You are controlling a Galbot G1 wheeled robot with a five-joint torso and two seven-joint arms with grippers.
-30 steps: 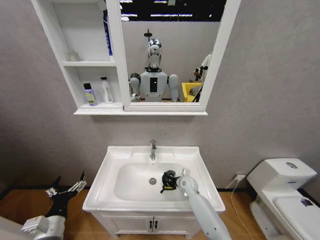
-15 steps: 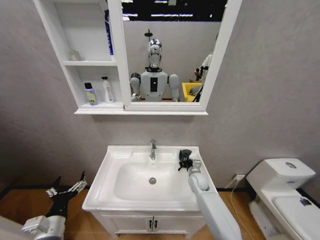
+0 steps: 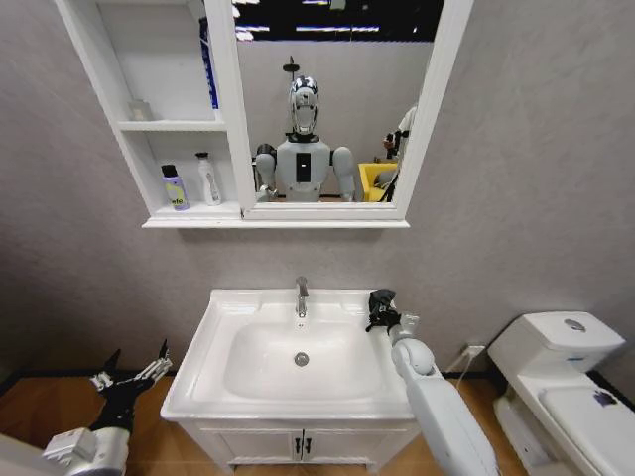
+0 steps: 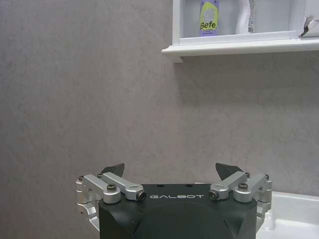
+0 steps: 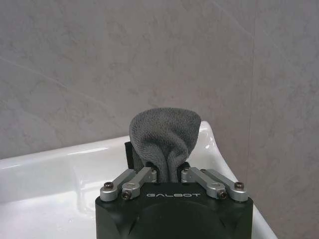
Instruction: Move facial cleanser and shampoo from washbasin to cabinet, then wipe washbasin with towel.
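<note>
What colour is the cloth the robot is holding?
Dark grey. The towel, pinched in the right gripper, shows best in the right wrist view.

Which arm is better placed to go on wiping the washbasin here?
Right. The right gripper is shut on the towel at the washbasin back right corner, while the left gripper is held open, higher up and to the left of the basin.

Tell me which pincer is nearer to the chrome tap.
The right. The right pincer holds the dark grey towel over the washbasin's back right corner, beside the chrome tap. The left pincer is held open, well above and beyond the washbasin's left edge.
</note>
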